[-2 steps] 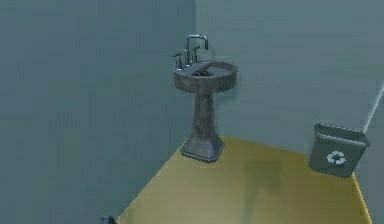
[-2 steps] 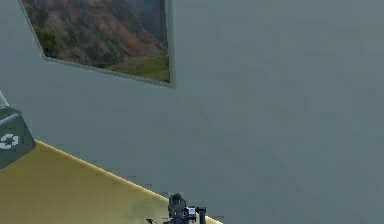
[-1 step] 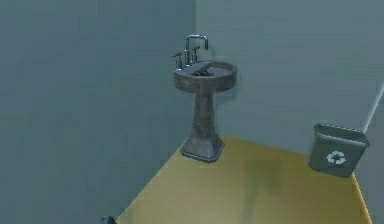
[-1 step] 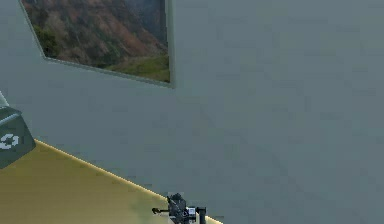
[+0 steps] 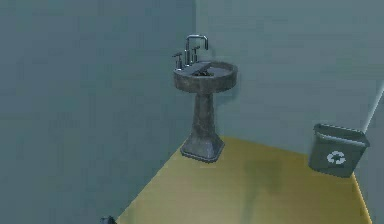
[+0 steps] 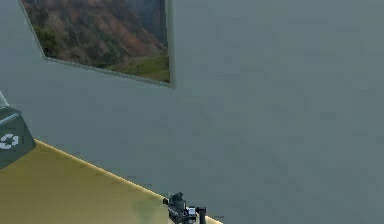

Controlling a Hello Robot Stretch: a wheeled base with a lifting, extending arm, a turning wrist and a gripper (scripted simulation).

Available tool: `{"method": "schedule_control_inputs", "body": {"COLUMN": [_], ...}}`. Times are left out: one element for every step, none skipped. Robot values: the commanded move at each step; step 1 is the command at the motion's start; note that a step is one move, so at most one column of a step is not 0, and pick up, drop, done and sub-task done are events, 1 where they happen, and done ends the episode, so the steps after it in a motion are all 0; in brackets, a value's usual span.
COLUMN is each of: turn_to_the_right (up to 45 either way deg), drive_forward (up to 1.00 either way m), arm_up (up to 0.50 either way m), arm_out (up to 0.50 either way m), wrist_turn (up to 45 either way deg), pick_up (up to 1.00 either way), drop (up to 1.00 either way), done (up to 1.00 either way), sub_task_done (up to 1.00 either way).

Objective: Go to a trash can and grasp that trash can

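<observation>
A grey-green trash can [image 5: 338,150] with a white recycling mark stands on the yellow floor at the forward view's right, close to the wall. In the arm side view the same trash can [image 6: 10,140] sits at the left edge. My gripper [image 6: 172,205] is low at the bottom edge of the arm side view, near where floor meets wall and well to the right of the can. Behind its far end there is just bare floor and wall, so it holds nothing.
A dark pedestal sink [image 5: 207,85] with a faucet stands in the corner ahead. Grey walls close in on the yellow floor [image 5: 240,190]. A landscape picture [image 6: 100,35] hangs on the wall in the arm side view.
</observation>
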Motion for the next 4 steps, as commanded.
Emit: {"method": "schedule_control_inputs", "body": {"turn_to_the_right": [0.0,0.0,0.0,0.0], "drive_forward": [0.00,0.00,0.00,0.00], "arm_up": [-0.30,0.00,0.10,0.00], "arm_out": [0.00,0.00,0.00,0.00], "wrist_turn": [0.0,0.0,0.0,0.0], "pick_up": [0.00,1.00,0.00,0.00], "drop": [0.00,0.00,0.00,0.00], "done": [0.00,0.00,0.00,1.00], "sub_task_done": [0.00,0.00,0.00,0.00]}}
